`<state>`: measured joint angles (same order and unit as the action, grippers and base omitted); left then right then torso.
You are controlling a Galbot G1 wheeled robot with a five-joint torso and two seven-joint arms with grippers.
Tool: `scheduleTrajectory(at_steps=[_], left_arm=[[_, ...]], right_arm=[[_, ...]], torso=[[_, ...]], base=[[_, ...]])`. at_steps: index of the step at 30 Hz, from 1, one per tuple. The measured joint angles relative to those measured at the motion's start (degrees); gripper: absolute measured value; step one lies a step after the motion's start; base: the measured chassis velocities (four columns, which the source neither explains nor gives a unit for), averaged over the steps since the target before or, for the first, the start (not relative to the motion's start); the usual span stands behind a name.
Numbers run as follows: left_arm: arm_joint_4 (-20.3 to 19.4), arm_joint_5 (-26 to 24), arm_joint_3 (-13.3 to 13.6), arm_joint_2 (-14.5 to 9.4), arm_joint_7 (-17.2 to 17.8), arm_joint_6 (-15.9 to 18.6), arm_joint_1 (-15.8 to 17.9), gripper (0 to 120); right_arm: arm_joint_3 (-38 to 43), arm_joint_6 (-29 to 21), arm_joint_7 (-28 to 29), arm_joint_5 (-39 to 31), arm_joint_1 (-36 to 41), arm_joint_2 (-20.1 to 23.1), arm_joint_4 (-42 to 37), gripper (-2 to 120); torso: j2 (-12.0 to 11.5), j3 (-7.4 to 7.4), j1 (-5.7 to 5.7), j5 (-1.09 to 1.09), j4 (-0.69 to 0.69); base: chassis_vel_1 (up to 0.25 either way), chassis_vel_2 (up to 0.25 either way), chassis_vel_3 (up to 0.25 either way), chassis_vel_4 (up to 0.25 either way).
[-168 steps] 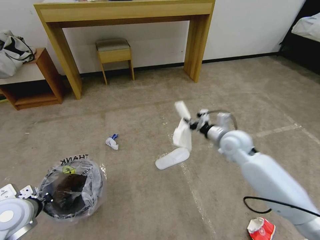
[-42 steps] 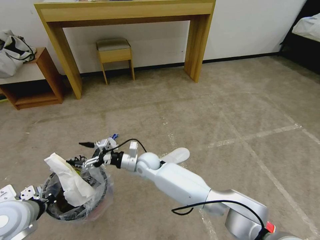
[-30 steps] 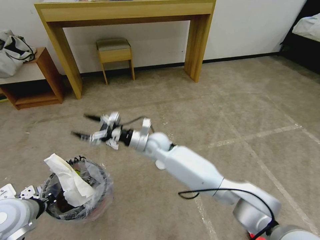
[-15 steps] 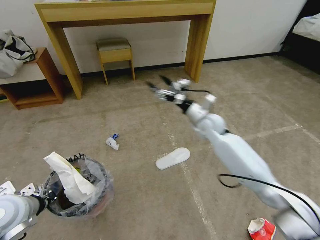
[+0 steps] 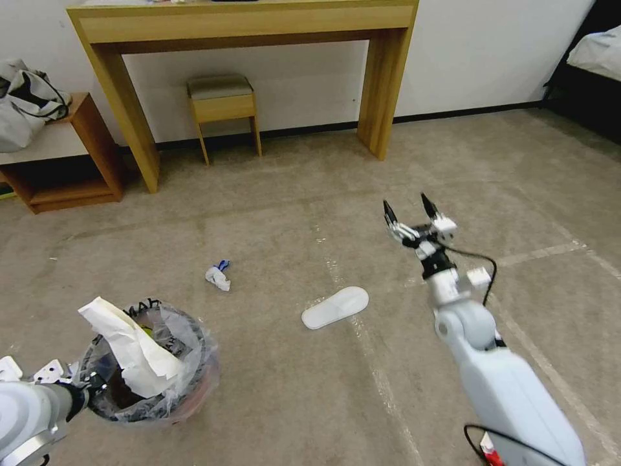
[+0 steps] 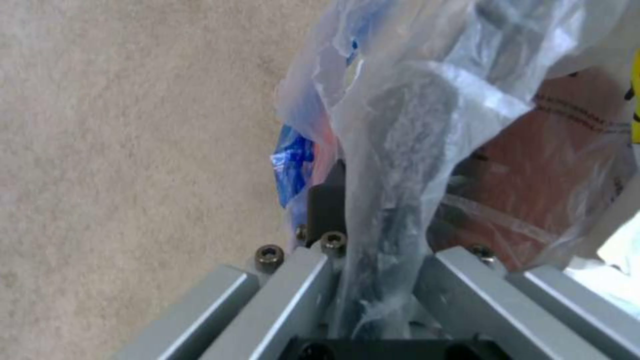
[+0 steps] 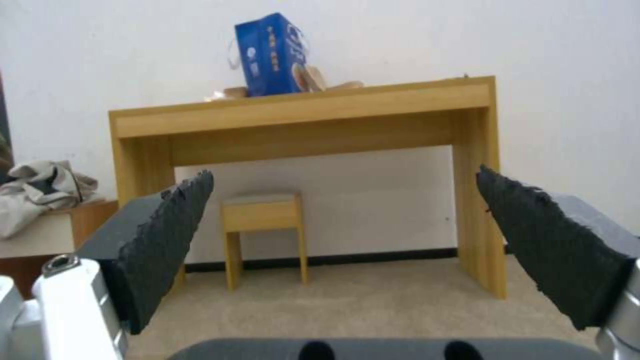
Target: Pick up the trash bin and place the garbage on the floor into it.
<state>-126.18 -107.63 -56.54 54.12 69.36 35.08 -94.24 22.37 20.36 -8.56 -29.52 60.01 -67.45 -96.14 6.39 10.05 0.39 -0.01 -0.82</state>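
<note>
The trash bin (image 5: 152, 369) hangs upright from the left gripper (image 5: 84, 382), mouth facing up, near the floor (image 5: 272, 388) at the robot's left. In the left wrist view the jaws are clamped on the bin's gathered clear liner, so the bin is already in hand. A crumpled white paper (image 5: 132, 349) sticks out of its mouth, long axis slanting up and away from the bin toward the left.

The right gripper (image 5: 414, 217) is raised over open floor ahead of the robot, jaws spread wide and holding nothing, tips pointing up and toward the wooden bench (image 5: 246, 26) at the wall.

Step in hand, by my reading: between pickups, one piece binned and the free arm ready for another. A small white-and-blue scrap (image 5: 218, 276) lies on the floor just beyond the bin. The next move probably calls for lowering the open jaws over it (the white slipper (image 5: 335, 307) beside it is not litter).
</note>
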Motion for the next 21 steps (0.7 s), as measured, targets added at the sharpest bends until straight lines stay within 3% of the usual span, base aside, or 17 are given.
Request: scheduleTrajectory(at_steps=[5,13,21], left_arm=[[-0.57,-0.48,-0.89,0.43,0.7,-0.12,-0.62,0],[-1.83,-3.65,-4.89,0.5,2.9,-0.67,-2.58,0],[-1.83,-3.91,-5.19,1.09,3.28,-0.81,-2.71,0]], right_arm=[[1.03,1.77,-0.78,1.78,2.68,-1.62,-0.1,100],[1.5,4.34,-2.6,4.56,8.01,-5.14,0.22,100],[1.15,5.99,-3.33,6.52,9.01,-6.28,2.04,100]], torso=[[0.0,0.0,0.0,0.0,0.01],[0.0,0.01,0.0,0.0,0.01],[0.0,0.0,0.0,0.0,0.0]], base=[[0.0,0.0,0.0,0.0],[0.0,0.0,0.0,0.0],[0.0,0.0,0.0,0.0]])
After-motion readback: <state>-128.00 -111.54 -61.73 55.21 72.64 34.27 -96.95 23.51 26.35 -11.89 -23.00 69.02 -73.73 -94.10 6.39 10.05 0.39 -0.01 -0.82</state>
